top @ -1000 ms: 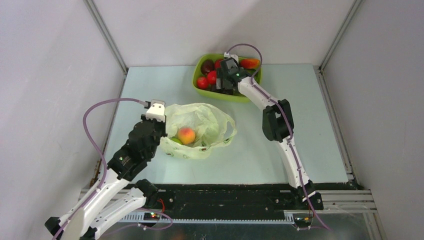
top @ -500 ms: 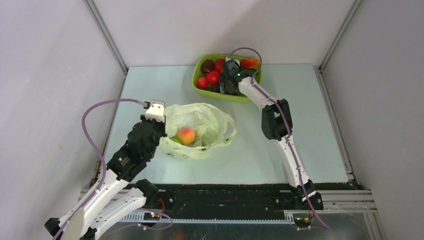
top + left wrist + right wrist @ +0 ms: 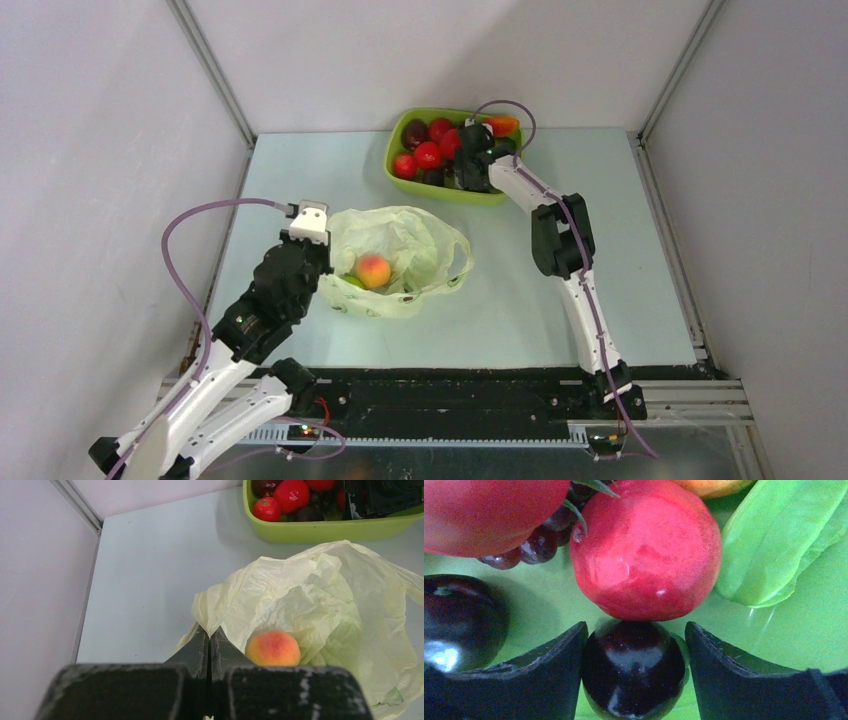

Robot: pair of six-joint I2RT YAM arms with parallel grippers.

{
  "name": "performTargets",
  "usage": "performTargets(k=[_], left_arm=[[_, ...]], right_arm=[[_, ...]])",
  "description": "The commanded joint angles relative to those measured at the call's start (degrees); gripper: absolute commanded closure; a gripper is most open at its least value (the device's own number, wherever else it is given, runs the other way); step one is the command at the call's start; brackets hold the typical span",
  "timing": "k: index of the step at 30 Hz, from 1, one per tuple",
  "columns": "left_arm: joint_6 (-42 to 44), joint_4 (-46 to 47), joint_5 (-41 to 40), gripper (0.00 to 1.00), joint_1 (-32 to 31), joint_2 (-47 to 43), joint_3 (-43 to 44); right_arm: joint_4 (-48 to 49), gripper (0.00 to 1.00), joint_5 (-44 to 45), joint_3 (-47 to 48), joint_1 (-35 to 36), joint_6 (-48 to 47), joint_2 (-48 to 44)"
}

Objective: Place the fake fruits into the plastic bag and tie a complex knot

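Observation:
The pale yellow-green plastic bag (image 3: 405,240) lies open on the table with an orange-pink peach (image 3: 373,270) and a green apple (image 3: 352,281) inside. My left gripper (image 3: 209,634) is shut on the bag's near left rim (image 3: 220,605), with the peach (image 3: 273,648) just right of it. My right gripper (image 3: 636,652) is down in the lime-green tray (image 3: 440,193), its jaws closed on a dark plum (image 3: 634,672). The left finger touches the plum; so does the right finger. A red apple (image 3: 646,550) sits right behind the plum.
The tray also holds another dark plum (image 3: 459,615), purple grapes (image 3: 534,547), a large red fruit (image 3: 484,510) and a green leaf-like piece (image 3: 784,540). More red fruits (image 3: 428,155) show in the top view. Grey walls close in both sides.
My right gripper has shifted to the right and deeper into the tray, and its elbow has moved with it. The left arm and the bag have not moved.

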Motion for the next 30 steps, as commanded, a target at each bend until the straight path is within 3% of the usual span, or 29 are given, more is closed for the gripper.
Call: performTargets(k=[1, 8, 23, 30], left_arm=[[-1.1, 1.2, -0.2, 1.00, 0.3, -0.3, 2.6], [-1.0, 1.2, -0.2, 1.00, 0.3, -0.3, 2.6], [-1.0, 1.3, -0.3, 1.00, 0.3, -0.4, 2.6], [-1.0, 1.3, -0.1, 1.00, 0.3, -0.2, 2.5]], right_arm=[[1.5, 0.49, -0.1, -2.1, -0.1, -2.0, -4.4], [4.5, 0.55, -0.1, -5.0, -0.2, -2.4, -8.2], [9.2, 0.56, -4.8, -12.7, -1.1, -1.4, -21.1], [15.6, 0.56, -13.7, -22.5, -1.2, -1.0, -30.6]])
